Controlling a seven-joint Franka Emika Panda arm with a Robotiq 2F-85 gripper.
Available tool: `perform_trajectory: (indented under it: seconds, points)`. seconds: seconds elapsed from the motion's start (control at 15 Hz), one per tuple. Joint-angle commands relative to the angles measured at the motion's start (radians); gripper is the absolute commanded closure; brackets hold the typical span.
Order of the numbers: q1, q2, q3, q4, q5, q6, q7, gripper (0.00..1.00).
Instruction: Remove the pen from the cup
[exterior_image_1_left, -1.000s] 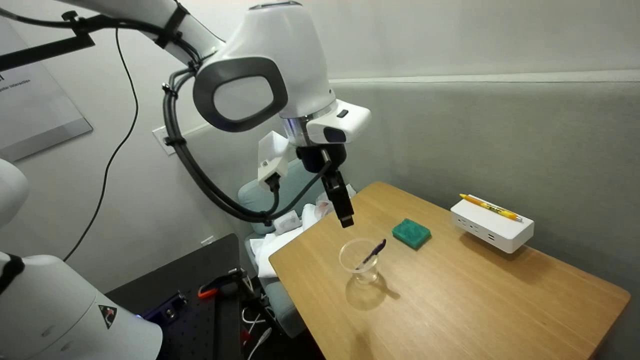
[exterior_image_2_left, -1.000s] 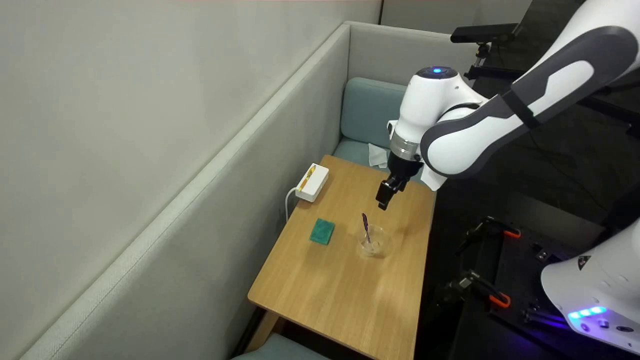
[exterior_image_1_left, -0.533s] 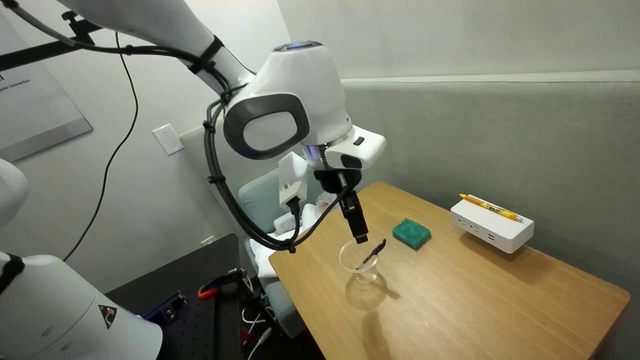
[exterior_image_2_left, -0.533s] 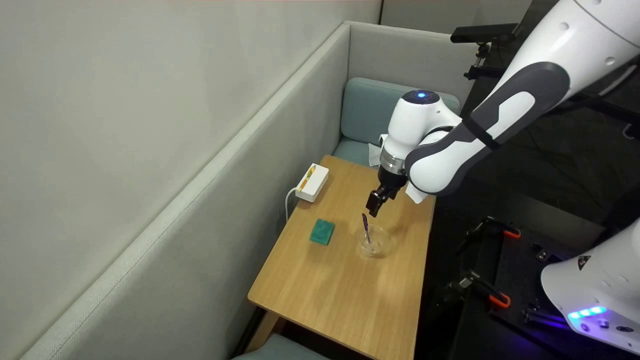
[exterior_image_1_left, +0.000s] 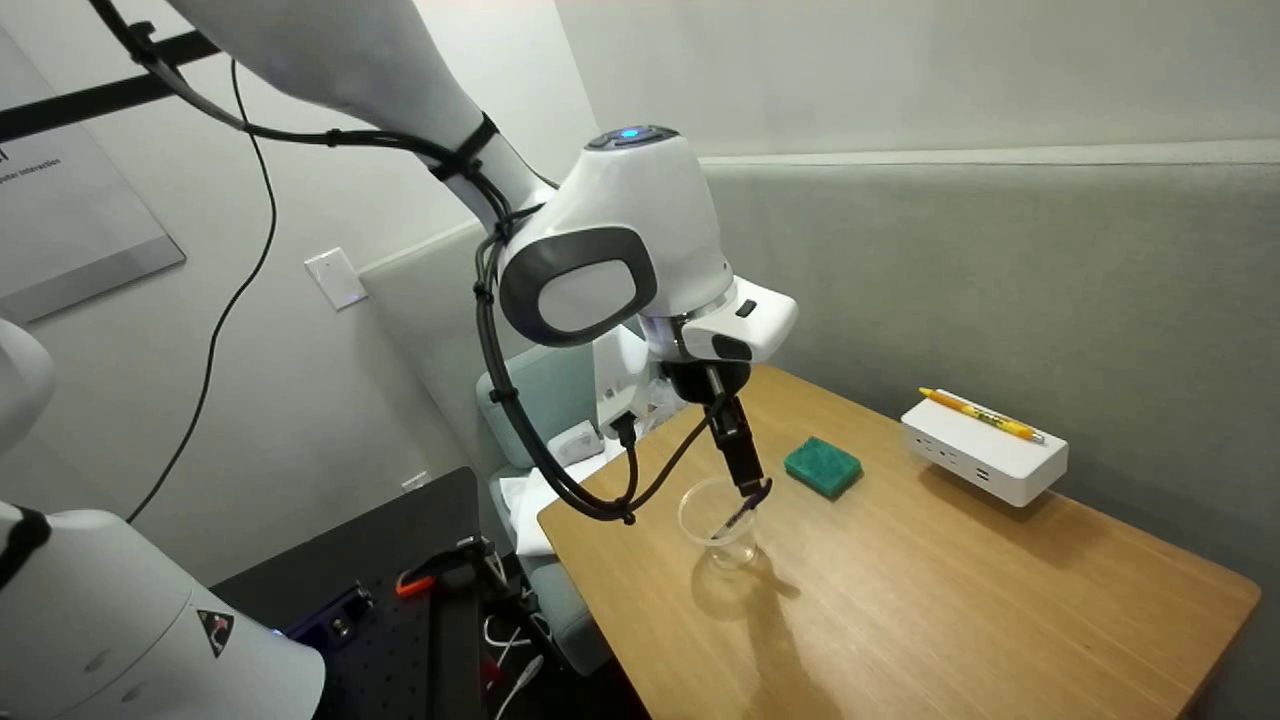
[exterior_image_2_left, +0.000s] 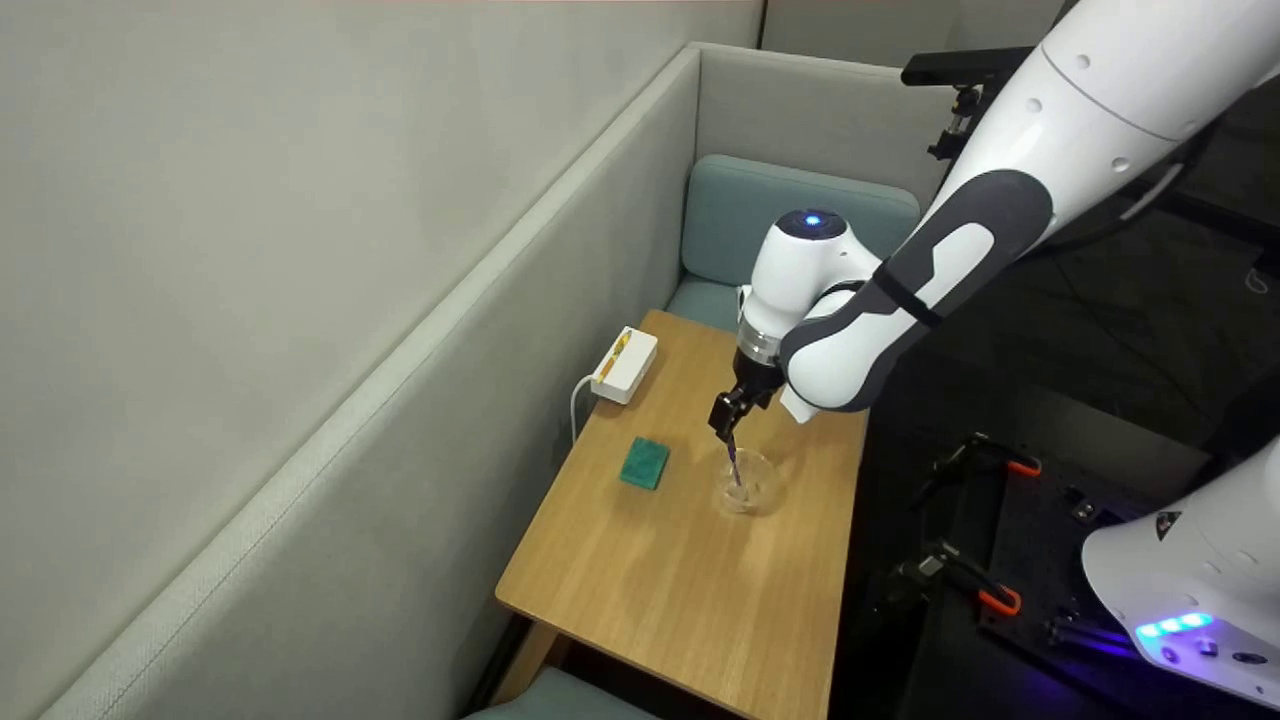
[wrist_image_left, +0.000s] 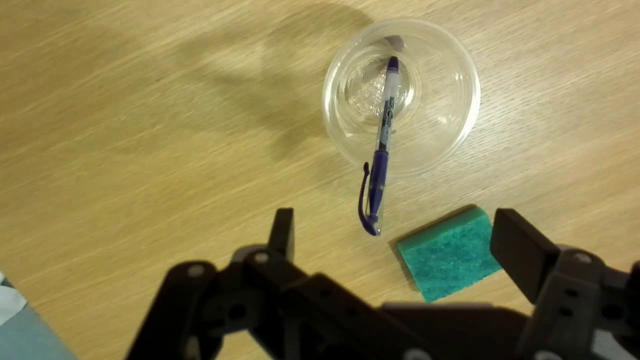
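Observation:
The pen (wrist_image_left: 381, 165) has a purple clipped end and a clear barrel. It leans tilted in the clear cup (wrist_image_left: 442, 125), its purple end sticking out past the rim. The cup stands upright on the table. Both exterior views also show the pen (exterior_image_1_left: 738, 517) (exterior_image_2_left: 735, 466) and the cup (exterior_image_1_left: 738, 553) (exterior_image_2_left: 760, 490). My gripper (wrist_image_left: 397, 232) is open and empty in the wrist view, its fingers wide apart. The pen's purple end points into the space between them, touching neither finger. In both exterior views the gripper tip (exterior_image_1_left: 750, 487) (exterior_image_2_left: 721, 432) is at the pen's upper end.
A green sponge (exterior_image_1_left: 822, 467) lies on the wooden table (exterior_image_1_left: 920, 590) beside the cup; it shows partly behind a finger in the wrist view (wrist_image_left: 447, 257). A white power box (exterior_image_1_left: 985, 455) with a yellow pen (exterior_image_1_left: 980, 414) on it is at the wall-side edge.
My arm has moved down and across toward the cup, bringing the gripper from above and beyond it to the pen's upper end. The pen, cup and sponge have not moved.

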Motion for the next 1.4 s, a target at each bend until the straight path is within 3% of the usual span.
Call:
perform_trajectory:
  seconds: [0.0,0.93,1.0,1.33]
  points:
    - [0.035,0.059,-0.016,0.045,-0.018,0.029,0.06,0.0]
    - [0.123,0.194,-0.092,0.132,-0.022,0.019,0.153,0.0]
    - [0.129,0.2,-0.098,0.135,-0.022,0.022,0.158,0.17]
    - [0.141,0.214,-0.112,0.146,-0.023,0.022,0.165,0.58]
